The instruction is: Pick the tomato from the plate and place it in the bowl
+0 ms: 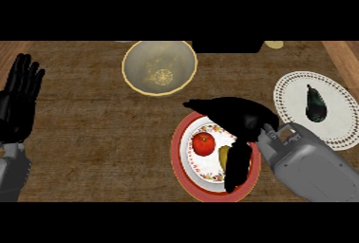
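Brown, wood-grained bench (pixel 91 142) fills the view from near to far. At its far middle stands a pale yellow bowl (pixel 160 68) with a faint pattern on its inside. Near the middle lies a red-rimmed plate (pixel 179 156) with a flowered white centre. The tomato (pixel 203 144) sits on the left part of this plate, well apart from the bowl. Just right of the tomato lies a yellow-green fruit (pixel 223 156), partly hidden.

The right hand (pixel 235 116) comes in from the near right on its grey forearm and hangs over the far right of the red-rimmed plate. Its fingers are spread and released: one stretches left past the plate's far edge, another runs toward the near side across the yellow-green fruit. It grasps nothing, and the tomato shows in full beside it.

On the right lies a white lacy plate (pixel 288 90) bearing a dark eggplant (pixel 316 104). The left hand (pixel 21 95) rests at the left edge, flat and released, fingers pointing far. A black block (pixel 228 46) sits at the far edge.
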Available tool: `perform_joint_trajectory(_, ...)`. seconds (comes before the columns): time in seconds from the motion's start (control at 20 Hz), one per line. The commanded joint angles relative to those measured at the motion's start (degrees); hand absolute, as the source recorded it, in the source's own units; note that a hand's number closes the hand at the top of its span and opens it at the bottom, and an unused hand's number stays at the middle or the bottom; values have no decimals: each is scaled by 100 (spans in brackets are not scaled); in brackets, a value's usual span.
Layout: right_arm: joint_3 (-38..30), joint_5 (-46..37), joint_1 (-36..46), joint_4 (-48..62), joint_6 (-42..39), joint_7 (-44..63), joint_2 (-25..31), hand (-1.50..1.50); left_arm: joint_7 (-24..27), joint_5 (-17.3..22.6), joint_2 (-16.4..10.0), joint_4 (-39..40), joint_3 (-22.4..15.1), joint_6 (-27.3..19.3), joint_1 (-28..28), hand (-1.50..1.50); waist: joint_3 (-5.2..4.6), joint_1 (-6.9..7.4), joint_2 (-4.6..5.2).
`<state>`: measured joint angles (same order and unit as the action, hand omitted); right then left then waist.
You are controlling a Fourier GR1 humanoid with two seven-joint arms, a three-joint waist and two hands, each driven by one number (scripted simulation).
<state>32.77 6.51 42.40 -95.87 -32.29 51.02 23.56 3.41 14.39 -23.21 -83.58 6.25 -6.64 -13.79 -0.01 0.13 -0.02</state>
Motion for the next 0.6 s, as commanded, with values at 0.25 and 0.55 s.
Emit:
perform_joint_trajectory(0.25,110,-1156,-516,761,-70,-308,-606,-150,64,-114,208,301,80,104,-181,0,1,-1,10)
perform_joint_trajectory(0.55,-73,-1931,-1056,823,-233,-908,-712,-150,-127,-79,73,-136,290,389,119,0,2,6,1)
